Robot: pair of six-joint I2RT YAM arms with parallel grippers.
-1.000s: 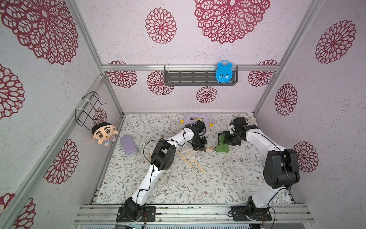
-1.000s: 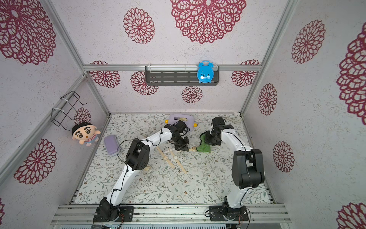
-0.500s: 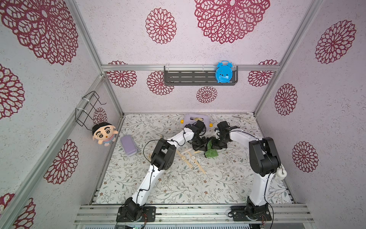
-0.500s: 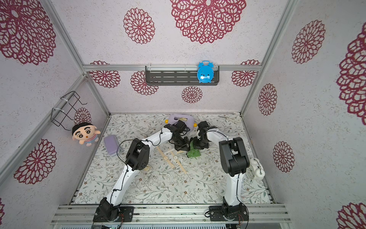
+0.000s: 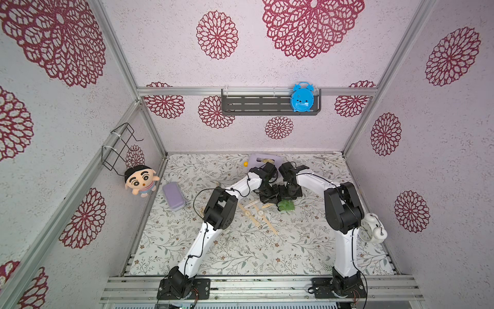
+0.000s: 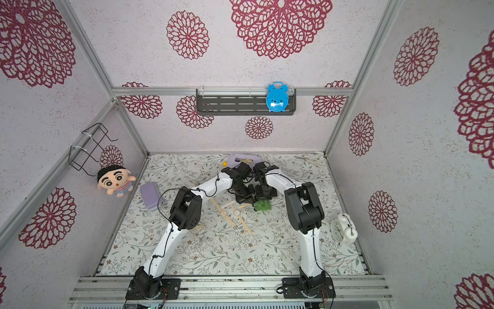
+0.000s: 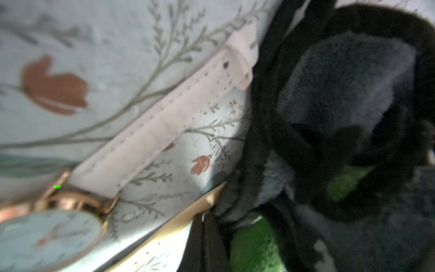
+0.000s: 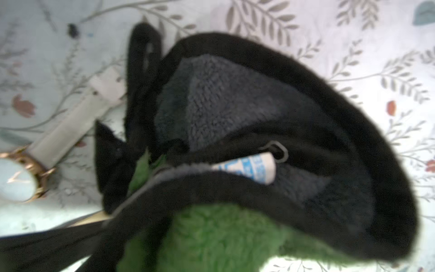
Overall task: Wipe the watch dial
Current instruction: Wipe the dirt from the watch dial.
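Pale walls (image 5: 240, 67) printed with crimson lace-like rosettes close the booth in on three sides, joined by aluminium bars (image 5: 187, 91). On the back wall a dark slotted shelf (image 5: 254, 105) carries a blue alarm clock (image 5: 302, 97). A black wire basket (image 5: 117, 147) hangs on the left wall above a plush doll (image 5: 140, 180). The floor cloth (image 5: 240, 254) has a leaf-and-flower print; a lilac case (image 5: 173, 195) and a white alarm clock (image 5: 371, 231) rest on it. At the far edge lies what may be a lilac tray (image 5: 264, 160), partly hidden. The light is soft and even.
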